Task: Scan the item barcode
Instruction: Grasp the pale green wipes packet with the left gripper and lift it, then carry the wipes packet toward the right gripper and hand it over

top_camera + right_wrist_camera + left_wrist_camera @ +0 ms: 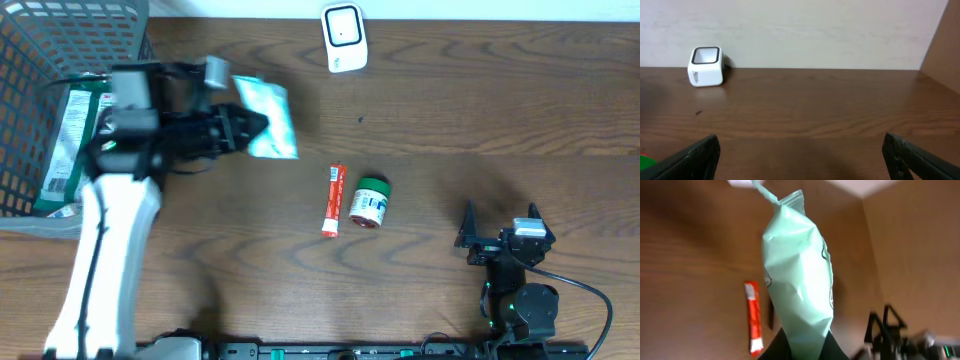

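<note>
The main risk is that the pouch [268, 118] never shows its code to the scanner [342, 38]. The film is soft and creased, no barcode can be made out on the faces visible here, and a crumpled or wrongly turned panel would probably not read. It could also slip. The left gripper [243, 126] is clamped on only one narrow end of the pouch, so a quick swing or tilt could let the loose bag sag, twist or slide out of the pinch. A low pass toward the far edge might brush the scanner and knock it askew. The orange tube [333, 200] and green jar [370, 202] lie nearer and to the right, apart from that path, so they look like a smaller worry. The pouch is held above the desk [450, 120], just right of the basket [40, 60] and a little to the left of the scanner, which stands at the far edge. From the wrist view the bag sticks straight out from between the two fingers, its free sealed end pointing toward the scanner. The right gripper [498, 228] rests at the near right with its fingers spread wide apart and nothing between them, well away from the pouch.
</note>
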